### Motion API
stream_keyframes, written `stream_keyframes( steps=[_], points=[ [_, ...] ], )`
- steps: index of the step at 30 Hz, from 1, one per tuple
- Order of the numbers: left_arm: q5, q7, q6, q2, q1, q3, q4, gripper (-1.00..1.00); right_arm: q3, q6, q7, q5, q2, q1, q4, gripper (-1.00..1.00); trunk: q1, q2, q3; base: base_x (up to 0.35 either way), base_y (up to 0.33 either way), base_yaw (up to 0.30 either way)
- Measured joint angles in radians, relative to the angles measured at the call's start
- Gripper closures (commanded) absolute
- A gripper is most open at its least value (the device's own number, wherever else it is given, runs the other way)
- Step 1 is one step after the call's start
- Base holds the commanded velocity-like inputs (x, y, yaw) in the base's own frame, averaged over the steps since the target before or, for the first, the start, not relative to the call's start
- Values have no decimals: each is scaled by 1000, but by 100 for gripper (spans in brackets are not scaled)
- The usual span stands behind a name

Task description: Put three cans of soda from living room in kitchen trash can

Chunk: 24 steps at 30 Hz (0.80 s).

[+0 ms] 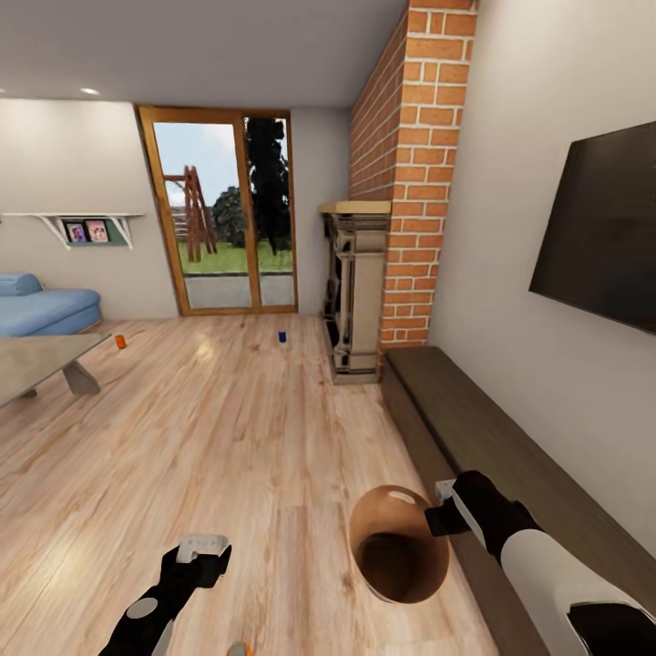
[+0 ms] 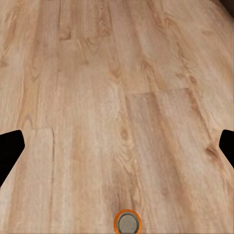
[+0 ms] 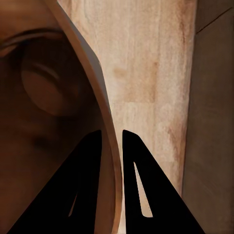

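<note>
While the right gripper clenches the trash can's rim, the left gripper hangs released; three soda cans remain on the floor.

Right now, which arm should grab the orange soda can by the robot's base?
Left. The left gripper is open and empty above the orange soda can; the right gripper is clamped on the trash can rim.

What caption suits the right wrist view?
Right end effector pinching the trash can rim above the wood floor.
</note>
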Motion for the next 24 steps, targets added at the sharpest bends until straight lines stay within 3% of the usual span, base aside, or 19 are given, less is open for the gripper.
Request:
stream_keyframes(
  steps=[5,15,24],
  points=[
    [0,1,-3,0,0,0,0,-100,0,1,-1,-6,1,0,1,100,0,0,0,223,56,-2],
    [0,1,-4,0,0,0,0,-100,1,-1,-5,-4,1,0,1,100,0,0,0,58,10,0],
    [-1,0,4,0,0,0,9,-100,0,-1,-6,-2,1,0,1,100,0,0,0,238,0,0]
  ],
)
